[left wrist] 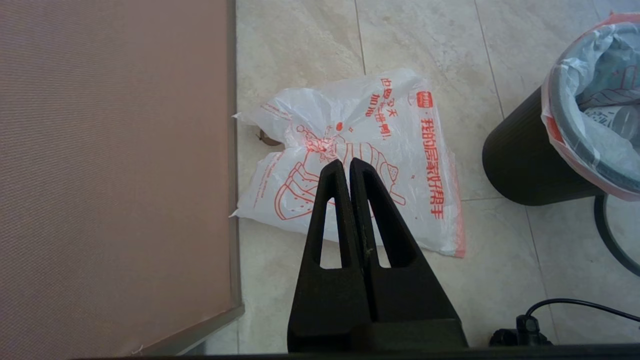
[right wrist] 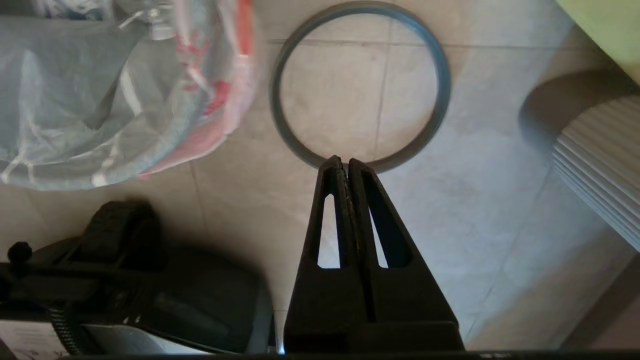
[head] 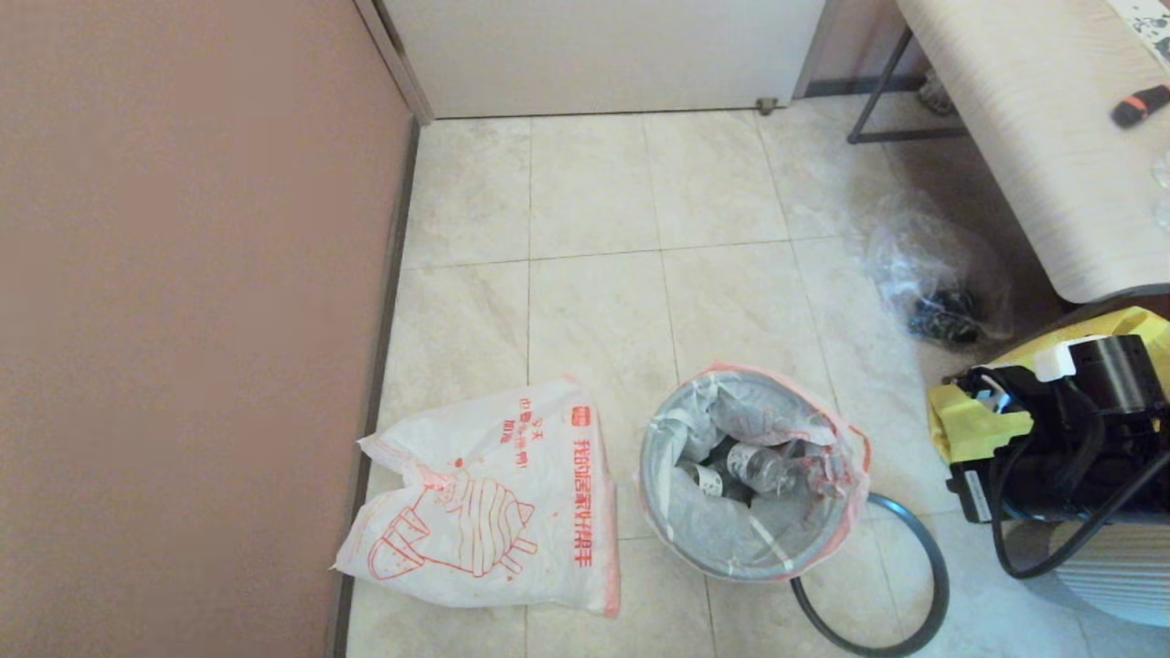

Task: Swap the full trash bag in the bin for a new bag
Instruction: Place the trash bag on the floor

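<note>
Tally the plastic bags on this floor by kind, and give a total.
White printed bags: 2, the full trash bag lining the bin, and the new bag lying flat beside it.
Clear unprinted bags: 1, the clear bag by the bench.
Total: 3

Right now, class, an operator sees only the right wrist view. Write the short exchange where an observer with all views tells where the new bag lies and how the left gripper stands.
Operator: Where is the new bag?
Observer: The new bag lies flat on the floor, left of the bin, beside the pink panel.
Operator: And the left gripper?
Observer: The left gripper points towards the new bag, jaws shut, holding nothing.
</note>
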